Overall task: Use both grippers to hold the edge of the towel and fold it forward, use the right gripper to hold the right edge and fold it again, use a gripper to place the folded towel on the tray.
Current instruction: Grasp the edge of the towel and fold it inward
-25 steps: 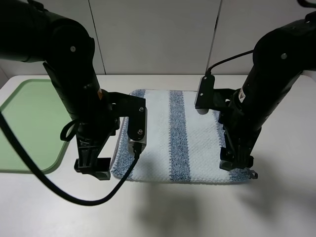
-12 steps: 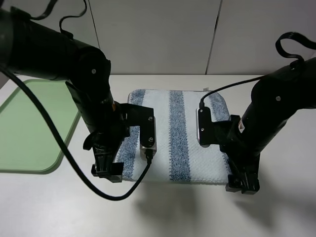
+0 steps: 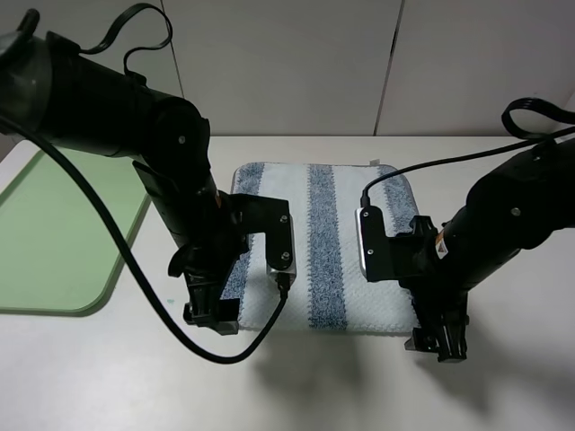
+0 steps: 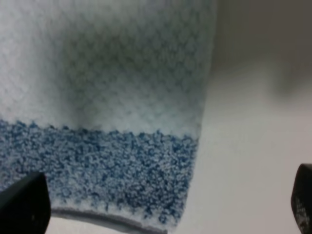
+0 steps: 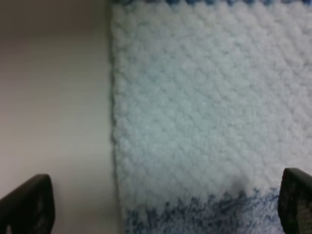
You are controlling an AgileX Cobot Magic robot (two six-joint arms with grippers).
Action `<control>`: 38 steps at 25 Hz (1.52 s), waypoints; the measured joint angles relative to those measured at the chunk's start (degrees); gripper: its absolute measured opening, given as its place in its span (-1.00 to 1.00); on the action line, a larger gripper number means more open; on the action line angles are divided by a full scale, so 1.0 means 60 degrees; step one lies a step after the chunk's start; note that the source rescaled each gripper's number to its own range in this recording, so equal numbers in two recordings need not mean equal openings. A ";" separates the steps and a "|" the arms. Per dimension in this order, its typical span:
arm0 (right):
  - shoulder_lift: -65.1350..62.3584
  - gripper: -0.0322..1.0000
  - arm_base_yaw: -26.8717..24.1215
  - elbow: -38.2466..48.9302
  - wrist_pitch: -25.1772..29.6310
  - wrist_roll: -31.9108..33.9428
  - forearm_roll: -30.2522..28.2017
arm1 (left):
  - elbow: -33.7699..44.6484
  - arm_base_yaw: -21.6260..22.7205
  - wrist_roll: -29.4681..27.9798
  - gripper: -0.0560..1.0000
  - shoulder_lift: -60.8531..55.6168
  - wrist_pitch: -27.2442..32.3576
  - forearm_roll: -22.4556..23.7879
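Since a second ago the left gripper (image 3: pixel 211 316) and right gripper (image 3: pixel 440 346) have dropped back to the towel's (image 3: pixel 323 242) near edge (image 3: pixel 314 328). Both hang unclenched, the edge lying between their spread fingers, flat on the bench (image 3: pixel 341 386). This looks like the first-fold grasp; next they should lower and pinch.

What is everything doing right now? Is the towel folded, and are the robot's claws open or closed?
towel: spread flat on the table, not folded yet.
tray: lying flat at the table's left side, towel not on it.
left gripper: open, down at the towel's near left corner, holding nothing.
right gripper: open, down at the towel's near right corner, holding nothing.
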 joint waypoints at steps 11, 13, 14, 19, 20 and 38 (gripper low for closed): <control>0.0711 1.00 0.0000 0.0018 -0.0310 -0.0025 -0.0004 | 0.0011 0.0000 0.0171 0.99 0.0820 -0.0465 -0.0064; 0.0910 1.00 0.0000 0.0018 -0.0327 -0.0025 -0.0004 | 0.0028 0.0000 0.0171 0.99 0.0914 -0.0475 -0.0064; 0.0985 1.00 0.0000 0.0018 -0.0352 -0.0025 -0.0004 | 0.0028 0.0000 0.0171 0.99 0.0959 -0.0475 -0.0064; 0.1261 1.00 0.0000 0.0018 -0.0538 -0.0025 -0.0004 | 0.0028 0.0000 0.0248 0.99 0.1293 -0.0539 -0.0052; 0.1261 1.00 0.0000 0.0018 -0.0549 -0.0025 -0.0004 | 0.0028 0.0000 0.0256 0.99 0.1362 -0.0563 -0.0052; 0.1309 0.11 0.0000 0.0018 -0.0925 -0.0025 0.0032 | 0.0019 0.0000 0.0284 -0.50 0.1683 -0.1313 0.0292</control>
